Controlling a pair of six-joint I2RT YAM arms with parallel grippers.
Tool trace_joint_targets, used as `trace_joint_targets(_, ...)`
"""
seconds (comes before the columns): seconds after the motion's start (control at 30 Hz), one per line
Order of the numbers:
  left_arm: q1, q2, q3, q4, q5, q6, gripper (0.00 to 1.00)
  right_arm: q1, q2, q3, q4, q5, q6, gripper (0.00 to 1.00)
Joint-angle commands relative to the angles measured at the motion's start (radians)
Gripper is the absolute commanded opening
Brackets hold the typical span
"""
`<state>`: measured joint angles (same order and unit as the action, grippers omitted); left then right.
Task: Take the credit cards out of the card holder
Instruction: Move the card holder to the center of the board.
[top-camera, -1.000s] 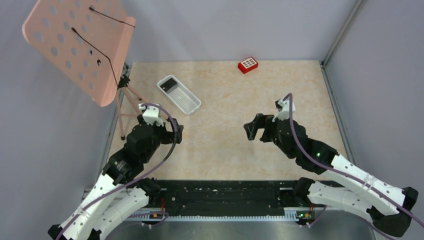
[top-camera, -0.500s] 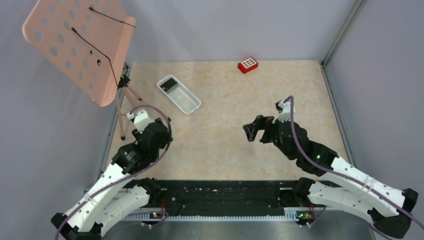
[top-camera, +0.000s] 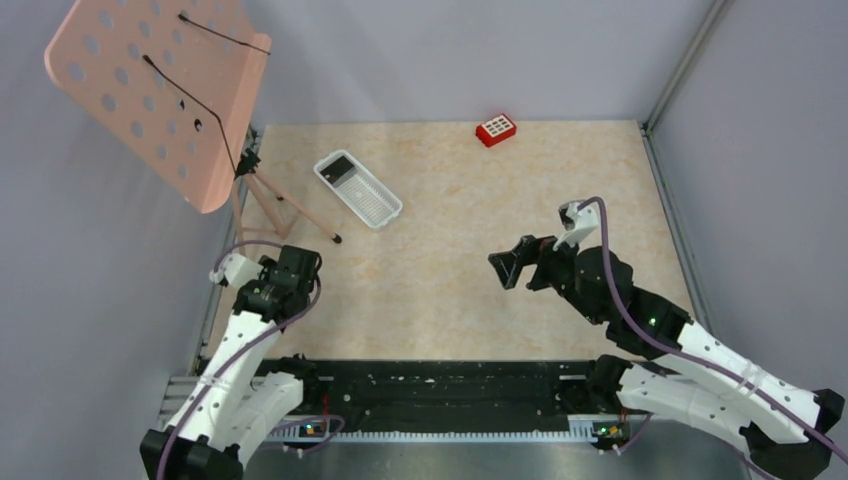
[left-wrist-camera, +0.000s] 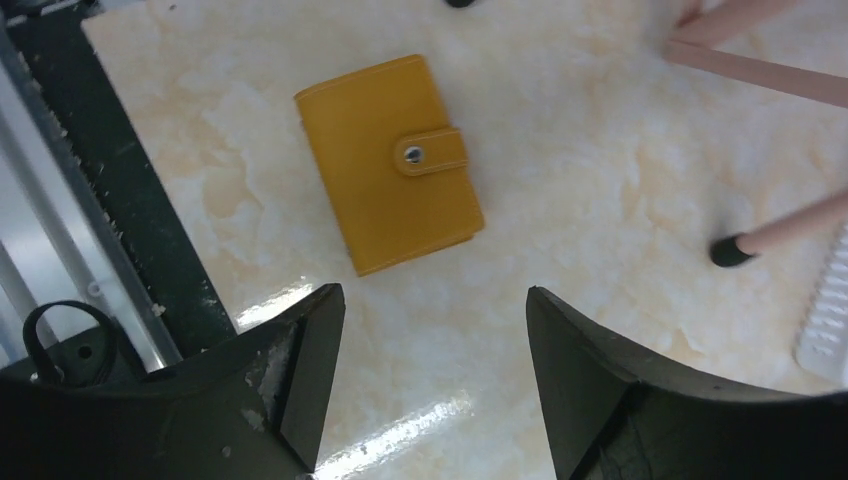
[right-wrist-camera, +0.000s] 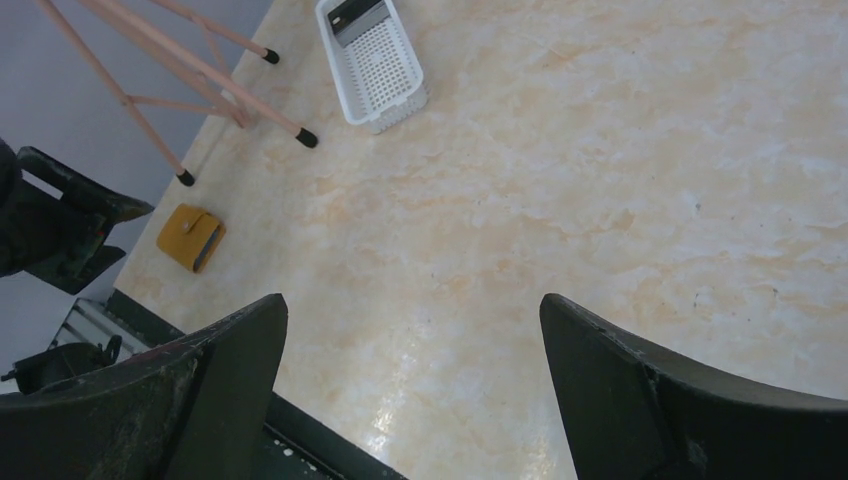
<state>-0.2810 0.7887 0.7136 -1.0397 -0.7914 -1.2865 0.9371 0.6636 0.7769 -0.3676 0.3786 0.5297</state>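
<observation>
While the left hand (left-wrist-camera: 432, 300) hangs with its fingers wide and nothing between them, the card holder (left-wrist-camera: 390, 165) lies flat on the surface (left-wrist-camera: 600, 200) just beyond its fingertips, not touching them. It is closed: a mustard-tan folder with stitched edges and a short tab held by one metal snap, lying askew to the surface's edge. Taking the pink stand (top-camera: 160, 90) as the mark, the card holder sits just on the arms' side of the stand's feet. The white mesh tray (top-camera: 358, 188) sits just past those feet toward the far side, and one dark card (top-camera: 340, 167) lies in its far end. The right hand (top-camera: 505, 265), also spread wide and empty, is well apart from the stand. Counted: one card holder, one card in sight, one tray, one stand, one small red box (top-camera: 496, 130), two hands.
</observation>
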Motion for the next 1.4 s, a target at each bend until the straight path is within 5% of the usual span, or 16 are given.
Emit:
trace_joint_targets(0.0,0.119,0.022,-0.078,0.082,0.036,-0.095,0.74,-0.010,-0.034,0.034,-0.031,-0.031,-0.021,0.97)
trace_joint_targets(0.43,0.404,0.180,-0.197,0.440,0.218,-0.026,0.82,-0.010,-0.055,0.038,-0.057,-0.084,-0.014,0.96)
trace_joint_targets(0.87,0.430,0.388,-0.184,0.496,0.273,-0.014,0.81,-0.011,-0.015,0.038,-0.064,-0.065,-0.005,0.95)
trace_joint_targets(1.07,0.431,0.427,-0.179,0.509,0.334,-0.018,0.51,-0.011,-0.014,0.045,-0.085,-0.035,-0.004,0.95)
trace_joint_targets(1.27,0.427,0.373,-0.186,0.460,0.454,-0.004,0.00,-0.011,-0.010,0.050,-0.099,0.007,-0.010,0.95)
trace_joint_targets(1.37,0.413,0.319,-0.203,0.452,0.541,0.007,0.00,-0.010,-0.002,0.051,-0.099,0.027,-0.010,0.95)
